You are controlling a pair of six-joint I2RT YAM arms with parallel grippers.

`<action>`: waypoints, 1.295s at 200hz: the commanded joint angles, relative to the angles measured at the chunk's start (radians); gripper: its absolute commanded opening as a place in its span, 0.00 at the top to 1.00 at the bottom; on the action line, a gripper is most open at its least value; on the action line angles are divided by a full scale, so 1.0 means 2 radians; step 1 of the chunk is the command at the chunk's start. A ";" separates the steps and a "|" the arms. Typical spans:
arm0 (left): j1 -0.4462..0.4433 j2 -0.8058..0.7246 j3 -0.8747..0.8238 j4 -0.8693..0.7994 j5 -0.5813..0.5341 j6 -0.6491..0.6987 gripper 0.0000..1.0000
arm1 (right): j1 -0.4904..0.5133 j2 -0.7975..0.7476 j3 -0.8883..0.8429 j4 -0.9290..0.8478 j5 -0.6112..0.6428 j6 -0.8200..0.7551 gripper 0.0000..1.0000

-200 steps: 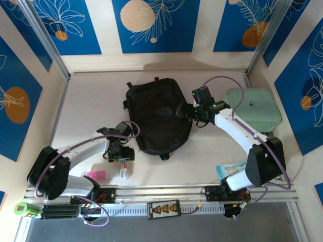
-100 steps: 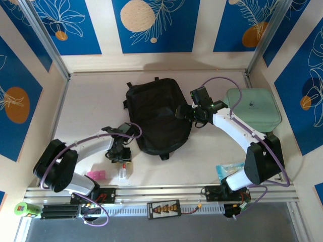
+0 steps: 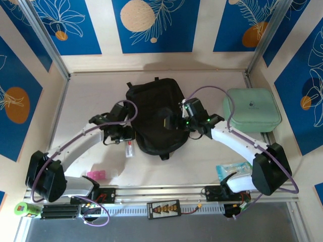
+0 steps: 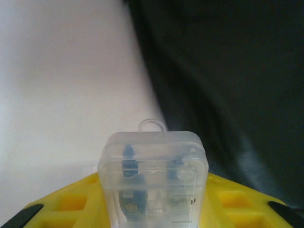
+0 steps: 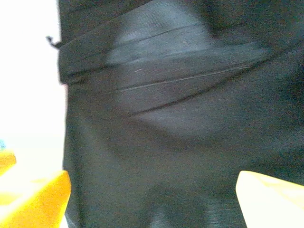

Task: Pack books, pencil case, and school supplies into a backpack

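Left gripper (image 3: 125, 140): clamped on a small clear plastic box (image 4: 153, 175). The yellow fingers (image 4: 71, 202) press on either side of the box. It has a hang loop at its far end and bluish pieces inside, too blurred to name. From overhead the box (image 3: 129, 150) sticks out past the fingertips, toward the near edge of the table (image 3: 91, 91). I cannot tell whether it is touching the table surface.

Backpack (image 3: 154, 108): black soft fabric, lying flat. It is just beside the left gripper on the inward side. In the left wrist view the dark fabric (image 4: 228, 71) is ahead and to the right of the held box, with pale table ahead and to the left.

Right gripper (image 3: 169, 123): jaws apart and holding nothing. It is over the backpack's near right part. In its wrist view the two yellow fingers (image 5: 33, 199) sit at the lower corners, with black fabric (image 5: 166, 118) across the gap between them and ahead of them. A seamed panel lies beyond the fingertips. I cannot tell whether the fingers are touching the cloth.

Other things:
- A mint-green case (image 3: 252, 110) sits behind the right gripper on the outward side, well apart from it.
- A pink item (image 3: 96, 175) lies back toward the left arm's base, apart from the left gripper.
- A teal packet (image 3: 229, 169) lies near the right arm's base.
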 commanded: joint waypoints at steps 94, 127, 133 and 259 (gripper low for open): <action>0.043 0.077 0.080 0.175 0.177 -0.096 0.64 | 0.093 0.041 -0.019 0.186 -0.081 0.027 0.13; 0.043 0.084 0.073 0.202 0.191 -0.119 0.64 | 0.094 0.062 -0.033 0.237 -0.081 0.053 0.22; 0.043 0.085 0.071 0.205 0.192 -0.122 0.64 | 0.095 0.065 -0.033 0.243 -0.081 0.057 0.25; 0.061 0.071 0.044 0.228 0.175 -0.145 0.35 | 0.090 0.093 -0.009 0.241 -0.046 0.062 0.86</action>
